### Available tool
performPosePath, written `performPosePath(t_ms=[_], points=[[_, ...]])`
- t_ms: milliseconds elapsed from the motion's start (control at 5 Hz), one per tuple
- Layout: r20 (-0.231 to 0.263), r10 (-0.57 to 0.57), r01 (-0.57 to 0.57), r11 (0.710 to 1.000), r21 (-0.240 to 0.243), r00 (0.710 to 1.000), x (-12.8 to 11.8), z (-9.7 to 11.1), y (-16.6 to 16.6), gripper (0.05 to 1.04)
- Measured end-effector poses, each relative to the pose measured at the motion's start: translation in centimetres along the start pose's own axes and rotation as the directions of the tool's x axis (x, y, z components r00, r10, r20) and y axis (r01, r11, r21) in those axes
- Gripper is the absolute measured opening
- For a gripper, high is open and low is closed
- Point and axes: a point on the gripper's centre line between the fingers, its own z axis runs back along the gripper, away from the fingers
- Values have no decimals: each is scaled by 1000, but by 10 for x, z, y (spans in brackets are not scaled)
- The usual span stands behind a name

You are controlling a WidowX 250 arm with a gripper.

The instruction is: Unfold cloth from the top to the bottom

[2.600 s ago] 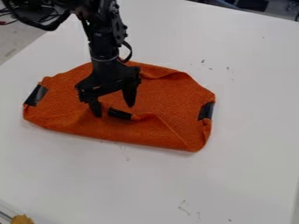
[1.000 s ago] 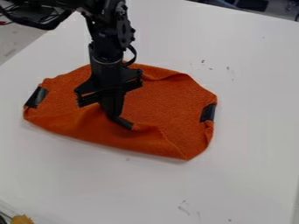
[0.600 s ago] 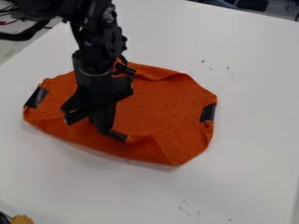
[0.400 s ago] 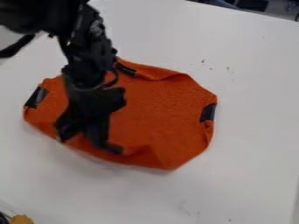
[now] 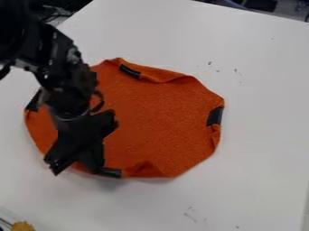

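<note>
Table [image 5: 253, 135] takes up most of your camera view, a plain white top with its far edge cutting across the upper right. On it you've got your orange cloth [image 5: 160, 113], lying left of the middle. It's mostly spread out into a lumpy rounded shape, but you can see the far edge is rolled over a bit, the right side has a small tuck, and there's a raised fold on the near edge.

Your arm [image 5: 63, 85] comes in from the upper left and covers a good chunk of the cloth's left side. Your gripper [image 5: 95, 168] is down at the near edge, tilted, and it's clamped on the cloth right there, just left of that raised fold.

You've also got black patches around the rim: one on the right [image 5: 215, 116], one at the far edge [image 5: 129, 71], one on the left [image 5: 33, 102] partly behind your arm, and one by the gripper's tips [image 5: 110, 172]. Down in the bottom left corner you get a yellowish-brown lump [image 5: 23, 226], too cut off for you to tell what it is. Smallest of all, you've got some little dark marks [image 5: 209, 63] on the table past the cloth.
</note>
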Motion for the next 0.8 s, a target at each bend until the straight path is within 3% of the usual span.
performPosePath(t_ms=[400,600,800], points=[[-33,39,-39,999,3,999,-6,-14,23,55],[-20,43,-43,999,-15,999,-6,-16,27,77],[-4,25,-25,999,-24,1000,-6,-17,28,231]])
